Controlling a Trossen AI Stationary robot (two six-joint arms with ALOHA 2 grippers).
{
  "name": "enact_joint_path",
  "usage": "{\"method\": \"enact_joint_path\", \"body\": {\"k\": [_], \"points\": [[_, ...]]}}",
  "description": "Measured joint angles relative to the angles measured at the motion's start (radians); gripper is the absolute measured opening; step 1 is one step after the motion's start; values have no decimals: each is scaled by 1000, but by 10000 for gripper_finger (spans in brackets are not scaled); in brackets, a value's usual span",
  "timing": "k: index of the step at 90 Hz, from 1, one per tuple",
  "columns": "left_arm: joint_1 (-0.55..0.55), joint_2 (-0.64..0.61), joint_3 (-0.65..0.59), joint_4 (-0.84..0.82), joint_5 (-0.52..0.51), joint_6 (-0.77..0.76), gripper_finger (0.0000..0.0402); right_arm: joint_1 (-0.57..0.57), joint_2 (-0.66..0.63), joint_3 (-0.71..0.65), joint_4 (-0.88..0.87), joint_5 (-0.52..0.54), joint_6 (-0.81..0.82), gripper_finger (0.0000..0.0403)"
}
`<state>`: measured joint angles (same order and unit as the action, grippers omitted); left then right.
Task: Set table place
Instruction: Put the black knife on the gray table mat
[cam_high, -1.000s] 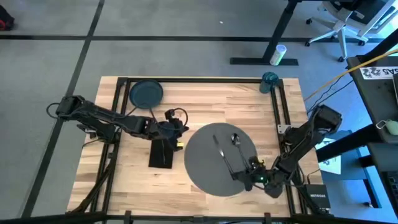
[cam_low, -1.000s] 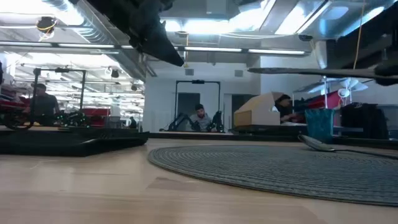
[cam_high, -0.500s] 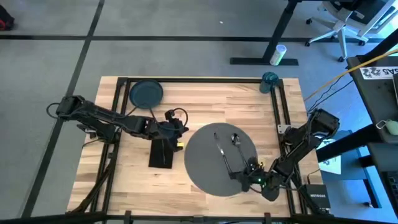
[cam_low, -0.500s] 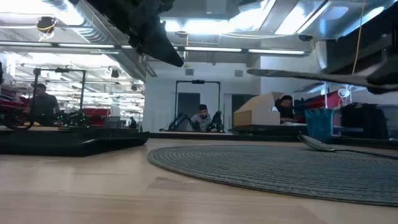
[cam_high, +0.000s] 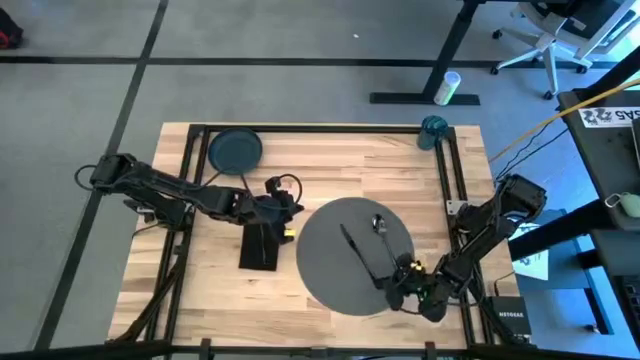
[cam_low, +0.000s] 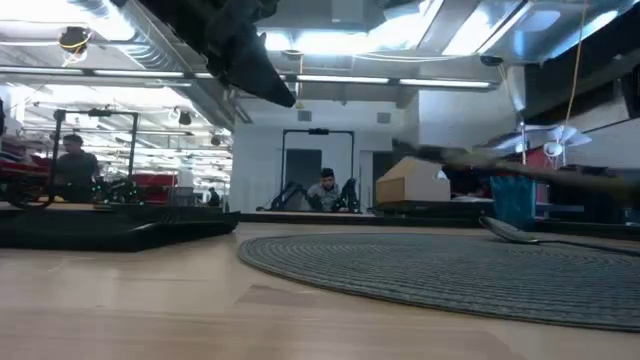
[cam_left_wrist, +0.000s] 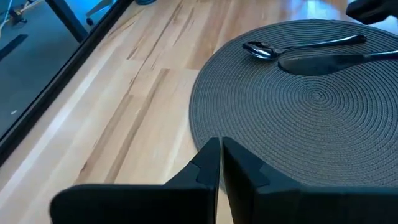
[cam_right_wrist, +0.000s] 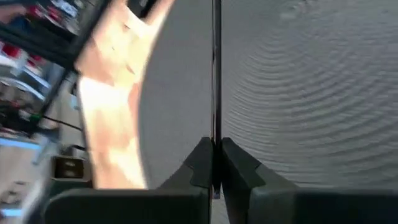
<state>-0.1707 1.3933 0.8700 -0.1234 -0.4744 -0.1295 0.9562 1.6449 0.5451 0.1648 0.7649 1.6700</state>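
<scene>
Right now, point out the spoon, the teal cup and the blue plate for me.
spoon (cam_left_wrist: 264, 50), left wrist view, on its bowl.
teal cup (cam_high: 434, 128), high view, on its rim at the table's far corner.
blue plate (cam_high: 235, 150), high view, on its bare centre.

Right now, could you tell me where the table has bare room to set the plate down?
Bare wood lies between the plate and the cup, and in front of the napkin. The placemat is crowded: spoon, and a utensil held by the right gripper.
</scene>
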Motion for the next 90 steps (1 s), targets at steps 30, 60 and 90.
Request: {"method": "enact_joint_path", "body": {"k": [30, 60, 90], "points": [[0, 0, 0, -1, 0, 11, 0, -27, -45, -1, -50, -8, 5, 0], [-1, 0, 0, -33, 0, 7, 0, -55, -46, -1, -53, -25, 5, 49], [-3, 0, 0, -52, 57, -1, 0, -55, -46, -1, -49, -43, -2, 96]]}}
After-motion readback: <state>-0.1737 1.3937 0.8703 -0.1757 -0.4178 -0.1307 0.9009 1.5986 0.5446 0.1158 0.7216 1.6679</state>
